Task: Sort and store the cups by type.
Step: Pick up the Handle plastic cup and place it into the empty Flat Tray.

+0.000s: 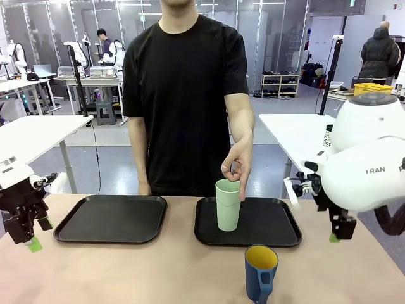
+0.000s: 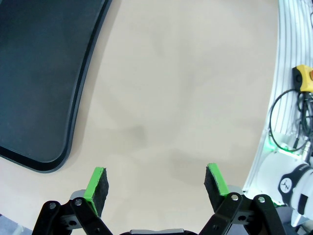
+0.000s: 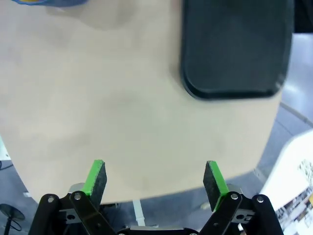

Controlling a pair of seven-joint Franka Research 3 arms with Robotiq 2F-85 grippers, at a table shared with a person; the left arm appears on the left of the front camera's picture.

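Observation:
A tall pale green tumbler (image 1: pixel 228 204) stands upright on the right black tray (image 1: pixel 278 225), and the person's hand (image 1: pixel 237 166) rests fingers on its rim. The dark blue mug (image 1: pixel 261 273) with a yellow inside stands on the table near the front edge, its handle toward me; a sliver of it shows at the top of the right wrist view (image 3: pixel 49 2). My left gripper (image 1: pixel 31 235) hangs open over bare table at the far left (image 2: pixel 155 182). Over the table's right edge my right gripper (image 1: pixel 336 231) is open too, nothing between its pads (image 3: pixel 155 180).
The left black tray (image 1: pixel 111 218) carries nothing; its corner shows in the left wrist view (image 2: pixel 39 78). The right tray's end is seen in the right wrist view (image 3: pixel 234 49). The person stands at the far side. Bare table lies between the mug and the left gripper.

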